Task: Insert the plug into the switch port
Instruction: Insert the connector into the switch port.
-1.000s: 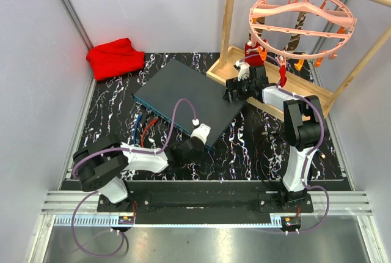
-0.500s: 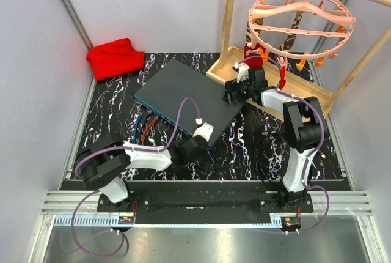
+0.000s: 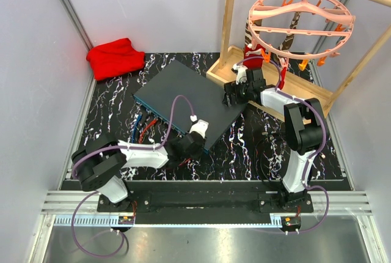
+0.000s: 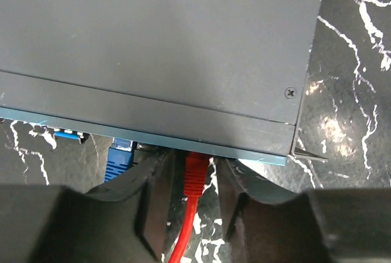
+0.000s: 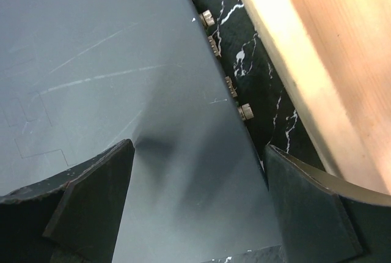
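Note:
The switch [image 3: 183, 92] lies flat and slanted on the black marbled mat, its teal front edge [image 4: 183, 144] facing my left gripper. A red plug [image 4: 195, 174] sits in a port at that edge, its red cable trailing toward the camera. My left gripper [image 4: 194, 174] is open at the edge, one finger on each side of the plug with a gap on both sides. A blue plug [image 4: 119, 159] sits in a port just to the left. My right gripper [image 5: 198, 153] is open wide over the switch's far right corner [image 3: 235, 101].
A wooden rack base [image 3: 287, 85] stands close behind the switch's right corner, with a pink round hanger [image 3: 299, 21] above it. A red cloth [image 3: 115, 57] lies at the back left. More red and blue cables [image 3: 143, 127] run from the switch's front edge.
My left gripper's jaws have parted off the red plug, which stays in the port, and that wrist has barely moved. The right arm has barely moved.

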Available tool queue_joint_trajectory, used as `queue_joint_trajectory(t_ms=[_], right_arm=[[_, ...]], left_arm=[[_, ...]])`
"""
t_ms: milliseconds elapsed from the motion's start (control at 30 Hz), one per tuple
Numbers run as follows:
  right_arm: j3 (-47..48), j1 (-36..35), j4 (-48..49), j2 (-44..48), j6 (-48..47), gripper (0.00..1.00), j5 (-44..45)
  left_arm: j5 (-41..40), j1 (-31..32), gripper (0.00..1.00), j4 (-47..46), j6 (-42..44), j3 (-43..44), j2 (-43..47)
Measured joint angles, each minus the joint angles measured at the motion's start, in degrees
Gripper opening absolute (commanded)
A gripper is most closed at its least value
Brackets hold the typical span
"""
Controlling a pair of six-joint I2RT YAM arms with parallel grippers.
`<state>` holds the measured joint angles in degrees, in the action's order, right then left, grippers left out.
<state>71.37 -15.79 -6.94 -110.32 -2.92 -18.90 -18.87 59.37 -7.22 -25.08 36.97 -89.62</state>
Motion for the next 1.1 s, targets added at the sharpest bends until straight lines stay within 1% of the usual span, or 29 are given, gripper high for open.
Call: queue_joint_trajectory(t_ms=[67,100,200,533,633,667,767,800,867,967,1000,1033,1100], right_arm=[[0.33,-0.15,-0.96,0.0,0.02,0.94,0.15],[0.46,-0.22,-1.31,0.0,0.04,0.94,0.39],[0.68,-0.44,-2.71,0.0,0.02,0.94,0.44],[0.9,-0.72,-5.77,0.0,1.2,0.94,-0.15],[0.94,-0.72,-5.88,0.0,1.29,0.94,-0.2],[0.94,-0.72,-5.88,0.0,1.29,0.94,-0.2],[0.94,-0.72,-5.88,0.0,1.29,0.94,-0.2],[0.94,-0.72,-5.88,0.0,1.29,0.94,-0.17],[0.94,-0.72,-5.88,0.0,1.29,0.94,-0.2],[0.94,-0.72,-5.88,0.0,1.29,0.94,-0.22],[0.94,-0.72,-5.88,0.0,1.29,0.94,-0.22],[0.94,-0.72,-5.88,0.0,1.29,0.94,-0.22],[0.94,-0.72,-5.88,0.0,1.29,0.94,-0.24]], left_arm=[[0.9,-0.13,0.56,1.55,-0.33,0.0,0.79],[1.22,-0.02,0.62,1.73,-0.44,0.0,1.25],[2.27,0.46,0.68,4.42,-0.76,0.48,2.58],[3.82,0.46,0.68,16.5,-0.66,4.74,6.64],[3.8,0.31,0.63,20.24,-0.61,5.14,8.04],[3.82,0.28,0.59,21.49,-0.44,5.2,8.74],[4.0,0.13,0.53,24.41,-0.15,5.77,10.03],[4.09,0.13,0.49,24.9,-0.04,5.95,10.05],[4.76,0.13,0.47,25.88,0.15,6.19,9.9],[6.19,0.13,0.41,27.08,0.55,6.75,8.63],[6.73,0.13,0.34,27.28,0.66,7.17,7.72],[7.21,0.13,0.3,27.32,0.76,7.69,6.4],[7.74,0.13,0.27,27.21,0.79,8.2,4.57]])
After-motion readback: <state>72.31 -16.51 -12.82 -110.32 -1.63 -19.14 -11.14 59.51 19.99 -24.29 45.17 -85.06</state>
